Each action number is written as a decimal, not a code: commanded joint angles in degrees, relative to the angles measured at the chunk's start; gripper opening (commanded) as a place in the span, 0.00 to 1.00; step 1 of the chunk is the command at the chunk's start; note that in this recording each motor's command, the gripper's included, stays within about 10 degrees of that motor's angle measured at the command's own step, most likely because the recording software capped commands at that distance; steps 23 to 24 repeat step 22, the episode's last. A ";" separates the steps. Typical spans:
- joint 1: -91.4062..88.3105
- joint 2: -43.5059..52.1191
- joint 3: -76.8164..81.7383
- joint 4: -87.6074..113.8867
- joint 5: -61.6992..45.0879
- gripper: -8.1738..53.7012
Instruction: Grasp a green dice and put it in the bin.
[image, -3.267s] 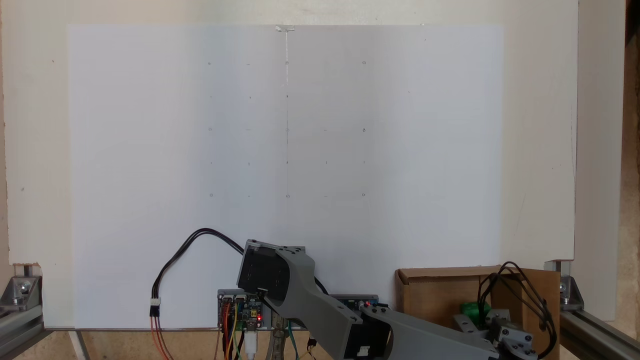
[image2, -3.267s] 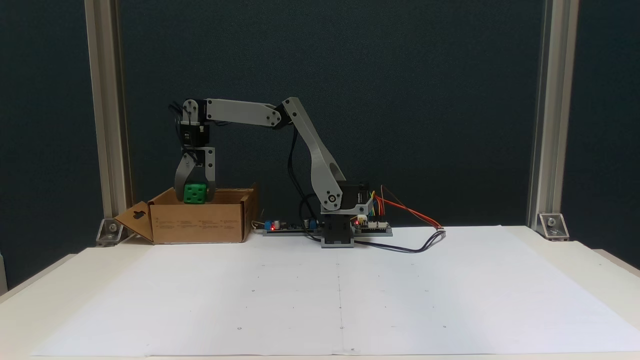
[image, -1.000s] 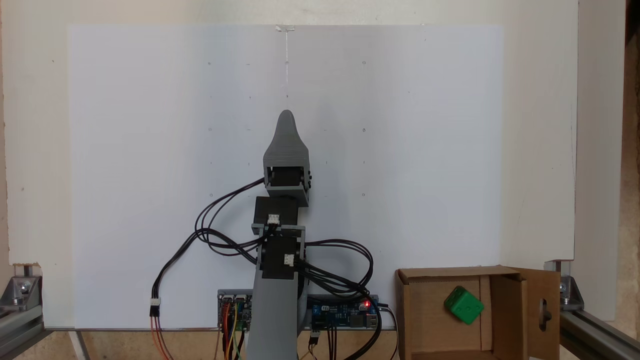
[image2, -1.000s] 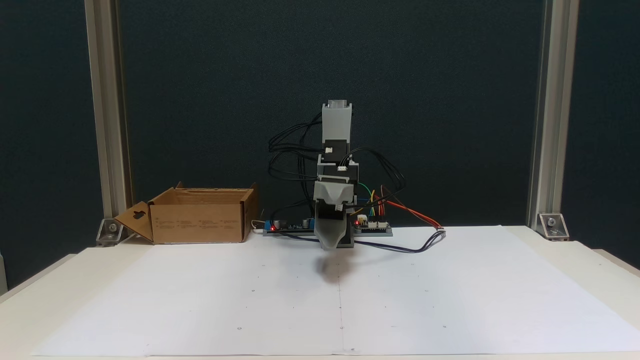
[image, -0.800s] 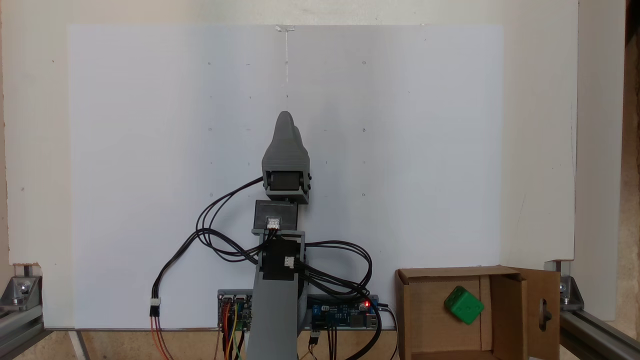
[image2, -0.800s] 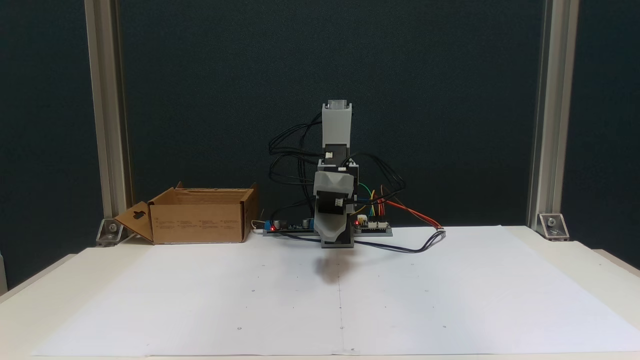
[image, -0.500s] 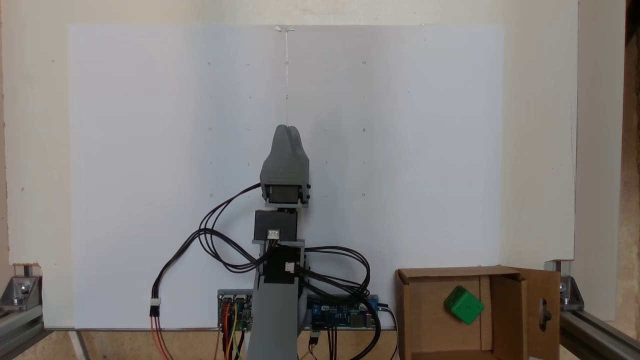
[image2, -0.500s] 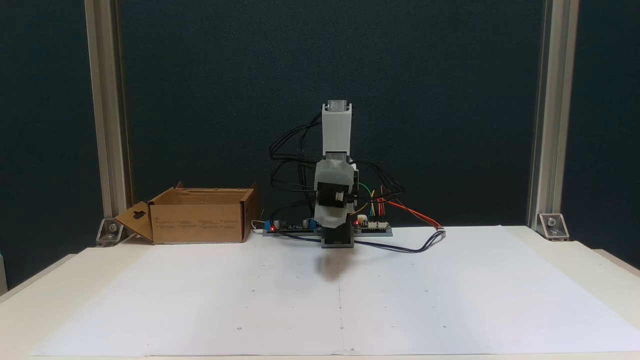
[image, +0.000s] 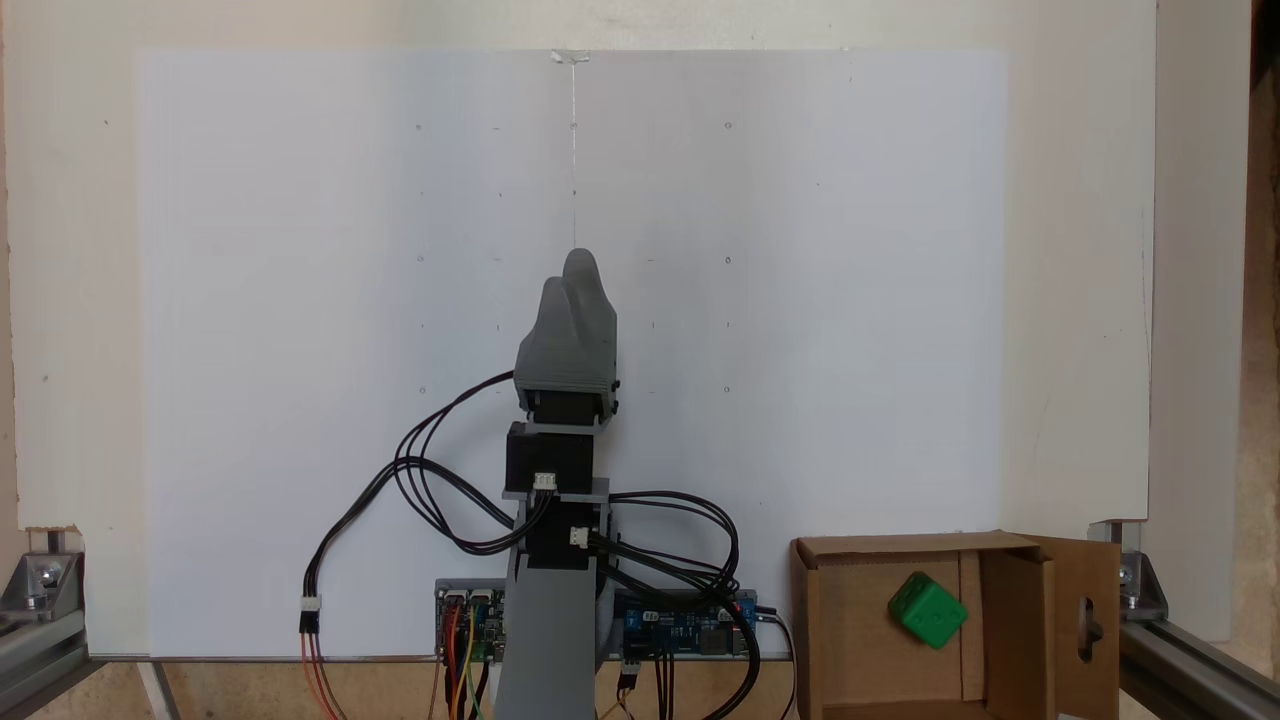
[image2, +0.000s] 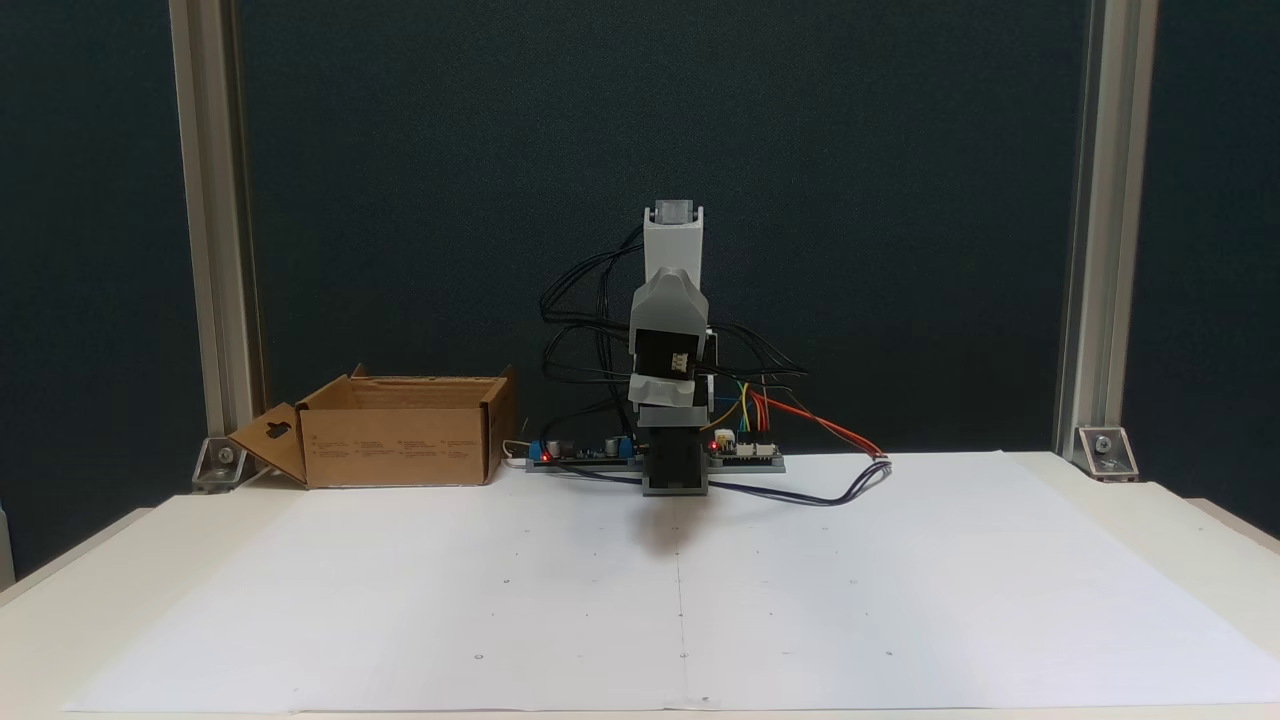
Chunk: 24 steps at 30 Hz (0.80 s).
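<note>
pincer (image: 574, 268) is up off the surface (image2: 250, 560), pointing out over the middle of the white paper sheet (image: 300, 300). looking down from above, two rounded grey tips sit side by side and overlapping, no gap between them that i can make out and nothing held, but the fingers are spread one above the other, so it looks open and empty to me. from the front camera the pincer (image2: 667, 280) points toward me in front of the arm's upper link and i look into its open jaws.

green dice (image: 928, 610) is lying inside the bin (image: 850, 600), toward the flap side, turned at an angle to the walls, sitting on the cardboard floor. it's well apart from the pincer. from the front the bin (image2: 400, 440) stands at the left back corner of the surface with its handle-hole flap folded outward; the walls hide whatever's inside from that side.

arm stands pretty much centred over its base, black cables (image: 430, 480) looping off both sides. controller boards (image2: 745, 455) with coloured wires sit by the base, a little red light on.
</note>
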 joint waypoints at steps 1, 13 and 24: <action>-0.18 6.15 2.72 -3.87 2.20 0.85; -0.35 6.15 2.72 -4.57 2.29 0.85; -0.35 6.15 2.72 -4.66 2.29 0.85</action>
